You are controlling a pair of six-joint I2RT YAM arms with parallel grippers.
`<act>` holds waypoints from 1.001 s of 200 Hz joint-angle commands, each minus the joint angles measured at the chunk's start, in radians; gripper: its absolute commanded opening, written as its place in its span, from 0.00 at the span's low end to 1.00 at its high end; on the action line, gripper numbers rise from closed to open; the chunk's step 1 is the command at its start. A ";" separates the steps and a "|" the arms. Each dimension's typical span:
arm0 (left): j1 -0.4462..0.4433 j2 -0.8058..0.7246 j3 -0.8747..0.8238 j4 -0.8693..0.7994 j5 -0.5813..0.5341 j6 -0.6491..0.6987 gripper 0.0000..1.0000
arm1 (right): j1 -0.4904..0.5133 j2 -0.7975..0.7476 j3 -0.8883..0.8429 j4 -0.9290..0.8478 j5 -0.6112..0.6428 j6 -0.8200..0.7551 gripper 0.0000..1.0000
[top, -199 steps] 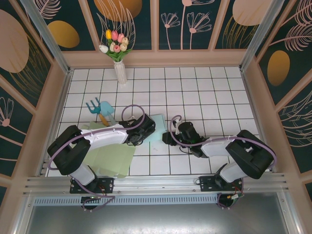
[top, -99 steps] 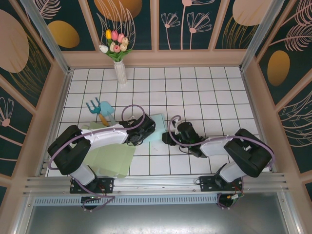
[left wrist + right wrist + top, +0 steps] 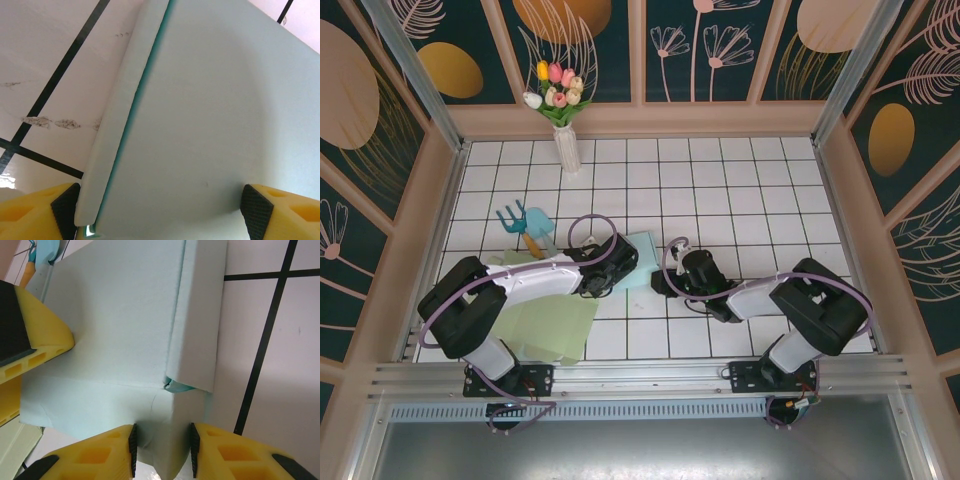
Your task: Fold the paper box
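Box point(image 3: 125, 330) corner (its tip hidden) sits between right pincer point(image 3: 161, 442) pads.

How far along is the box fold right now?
Late stage. The paper box stands mostly folded on the table, with its top panel over raised side walls. The right gripper is pinching its near edge; the left gripper straddles the box, open. The end by the right gripper is still being closed.

Paper box point(image 3: 125, 335): pale mint, teal inside edge. Bench point(image 3: 740, 190): white tiles with a black grid. Pincer fingers point(image 3: 235, 455): yellow with black pads. Flat sheets point(image 3: 545, 325): light green. Walls point(image 3: 715, 45): dark teal, peach floral motifs.
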 commanded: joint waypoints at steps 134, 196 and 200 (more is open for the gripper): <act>0.006 0.065 -0.022 -0.067 0.015 0.050 0.84 | 0.013 0.054 -0.032 0.063 -0.021 -0.205 0.35; 0.006 0.071 -0.001 -0.112 0.003 0.082 0.85 | 0.013 0.154 -0.059 0.202 0.010 -0.286 0.35; 0.006 0.070 -0.001 -0.114 0.002 0.084 0.85 | 0.014 0.162 -0.057 0.205 0.011 -0.288 0.35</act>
